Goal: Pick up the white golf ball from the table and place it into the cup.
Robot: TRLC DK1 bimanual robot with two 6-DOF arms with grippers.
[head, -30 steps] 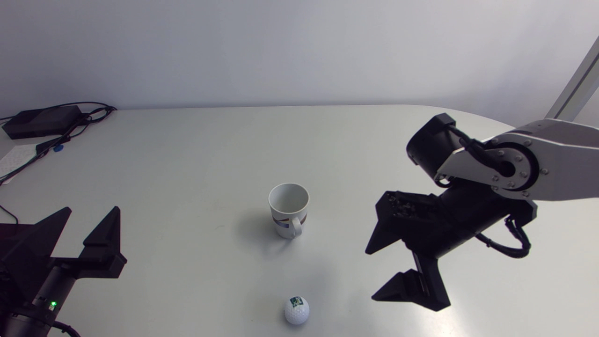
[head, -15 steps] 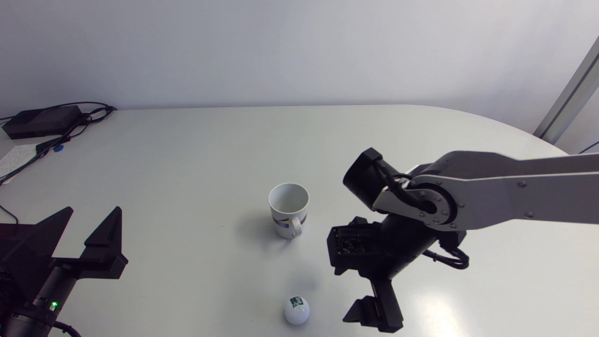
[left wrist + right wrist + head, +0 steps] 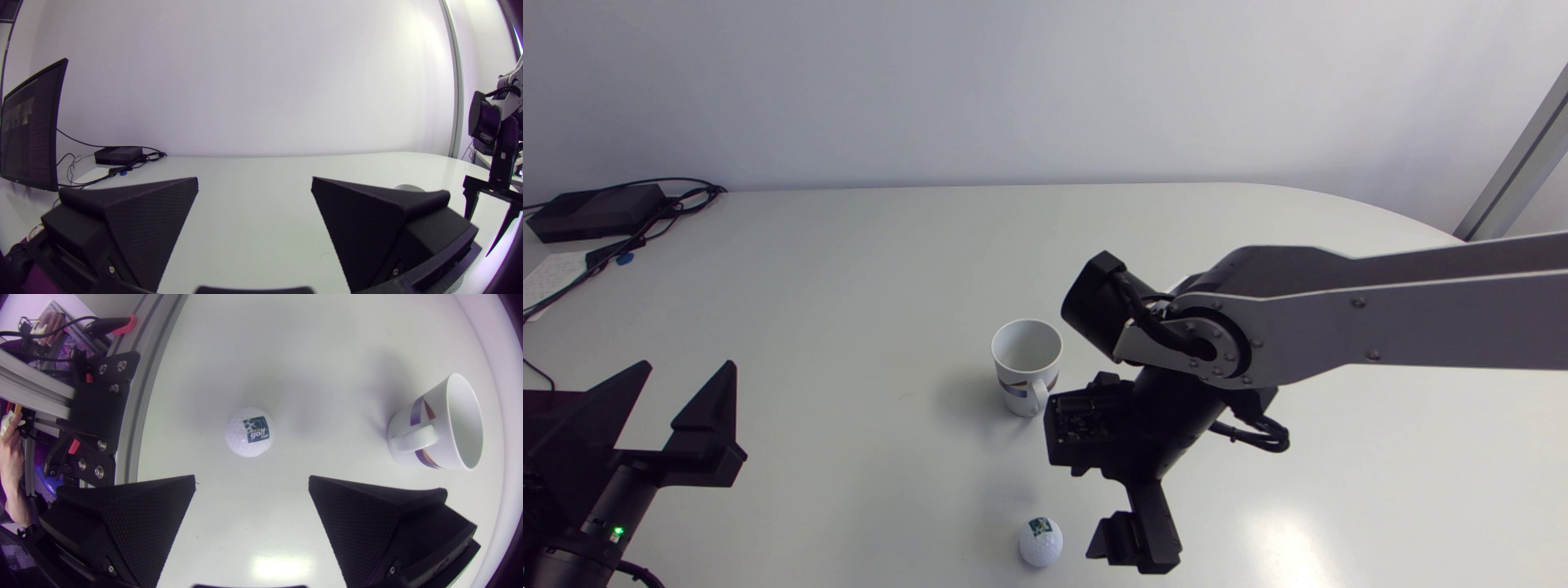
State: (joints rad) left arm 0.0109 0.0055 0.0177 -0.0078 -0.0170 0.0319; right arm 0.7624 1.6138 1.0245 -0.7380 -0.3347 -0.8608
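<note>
1. White golf ball (image 3: 1041,541) sits on the table (image 3: 849,269), close to the near edge. It has a small dark mark on top.
2. You can see the cup (image 3: 1027,359) standing upright near the middle of the table, a little way behind the ball. It is white with a stripe, and its handle points toward the ball.
3. Your right arm (image 3: 1339,335) comes in from the right side and reaches to the middle. Its black end hangs over the table, just right of the cup and the ball.
4. Your right jaws are wide apart and hold nothing. In the right wrist view, the ball (image 3: 249,432) lies just ahead of the gap between them, and neither one touches it. The cup (image 3: 445,424) is off to one side.
5. From above, one jaw tip is just beside the ball, with a small gap. The other one is hidden under the arm.
6. Your left arm (image 3: 572,523) sits at the near left, well apart from the ball and the cup. Your left jaws are wide apart too, and hold nothing.
7. You can also see a black box (image 3: 596,211) with cables (image 3: 678,196) at the far left corner.
</note>
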